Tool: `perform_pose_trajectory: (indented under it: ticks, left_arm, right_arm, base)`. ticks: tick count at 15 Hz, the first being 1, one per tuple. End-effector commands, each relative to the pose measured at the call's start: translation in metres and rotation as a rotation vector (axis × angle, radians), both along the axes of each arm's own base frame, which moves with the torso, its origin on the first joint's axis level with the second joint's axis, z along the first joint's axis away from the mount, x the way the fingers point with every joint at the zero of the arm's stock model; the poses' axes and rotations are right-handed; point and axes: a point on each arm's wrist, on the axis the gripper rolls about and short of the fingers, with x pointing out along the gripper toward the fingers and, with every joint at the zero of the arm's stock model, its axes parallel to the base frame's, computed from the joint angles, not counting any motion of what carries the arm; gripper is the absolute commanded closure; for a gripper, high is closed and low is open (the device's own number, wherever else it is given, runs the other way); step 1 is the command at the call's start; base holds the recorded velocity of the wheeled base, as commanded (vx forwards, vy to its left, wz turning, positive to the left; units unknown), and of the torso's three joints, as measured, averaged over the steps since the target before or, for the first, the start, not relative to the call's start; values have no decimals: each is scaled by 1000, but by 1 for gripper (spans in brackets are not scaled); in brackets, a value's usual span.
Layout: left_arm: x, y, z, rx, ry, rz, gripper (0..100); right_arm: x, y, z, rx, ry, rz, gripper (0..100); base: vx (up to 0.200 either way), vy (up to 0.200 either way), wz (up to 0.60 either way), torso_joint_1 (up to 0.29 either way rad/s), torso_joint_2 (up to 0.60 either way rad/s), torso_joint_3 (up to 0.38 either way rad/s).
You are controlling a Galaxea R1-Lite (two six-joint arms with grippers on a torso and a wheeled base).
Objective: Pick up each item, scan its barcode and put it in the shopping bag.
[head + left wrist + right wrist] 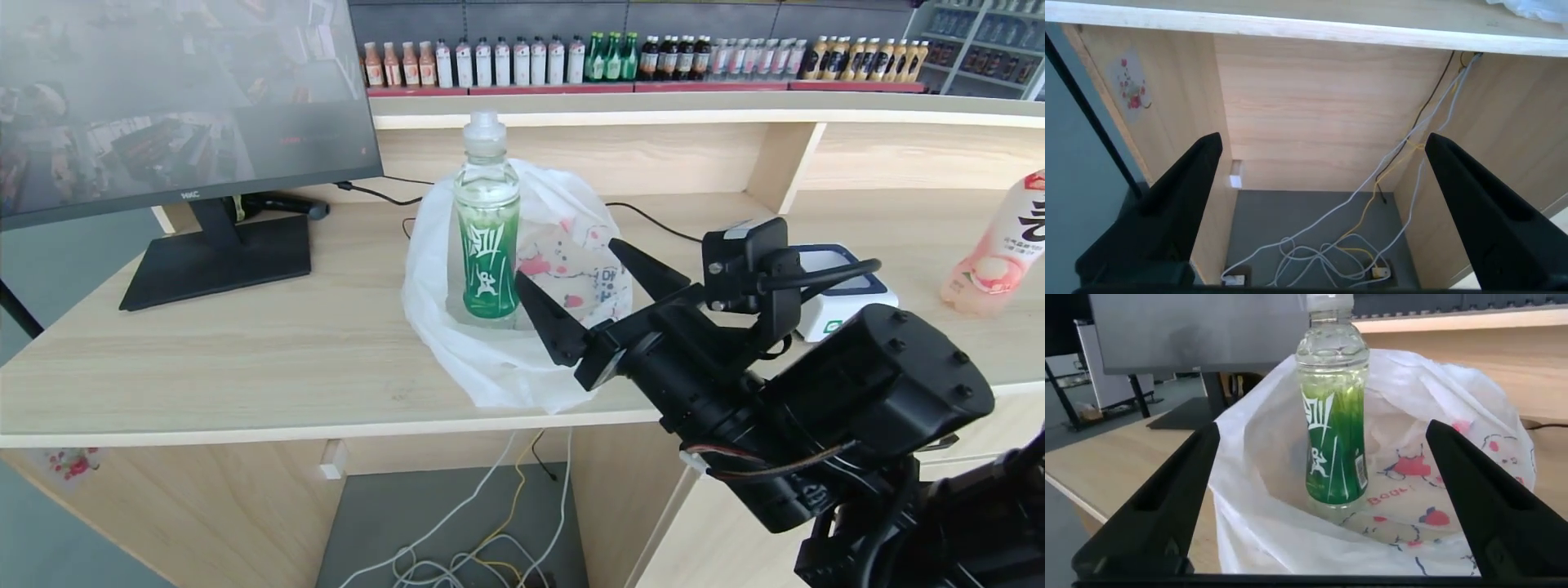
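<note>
Green bottle [486, 237] stands upright inside the white shopping bag [490, 359], midway along the counter [245, 359] toward its front edge. Right gripper [565, 257] is released, spread and empty, just beside the bag's right flank. Left gripper [1323, 139] is likewise spread and empty, below the counter's front edge, facing loose cables [1323, 253]. White scanner [841, 302] is partly hidden behind the right arm. Pink bottle [996, 253] leans at the right edge; monitor [180, 98] occupies the rear left corner

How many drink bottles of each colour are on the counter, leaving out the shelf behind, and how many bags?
green bottle: 1, upright in the bag
pink bottle: 1
white shopping bag: 1
Total: 3
</note>
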Motion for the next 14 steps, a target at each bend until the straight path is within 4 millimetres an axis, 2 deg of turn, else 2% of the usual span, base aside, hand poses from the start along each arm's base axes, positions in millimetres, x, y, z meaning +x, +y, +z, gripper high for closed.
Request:
perform_pose_trajectory:
  ticks: [1, 4, 11, 14]
  left_arm:
    - [0, 0, 0, -1, -1, 1, 0]
    - [0, 0, 0, -2, -1, 1, 0]
    - [0, 0, 0, -12, -1, 3, 0]
    - [0, 0, 0, -12, -1, 3, 0]
  right_arm:
    - [4, -1, -4, -9, 11, -11, 0]
    - [4, -9, 0, 1, 7, -26, 0]
    - [-12, -28, 7, 4, 4, -34, 0]
    - [-12, -28, 10, 12, -4, -34, 0]
  base:
    - [0, -200, 0, 17, -2, 2]
    - [0, -200, 0, 14, 10, 1]
    - [0, -200, 0, 1, 2, 2]
    - [0, -200, 0, -1, 2, 4]
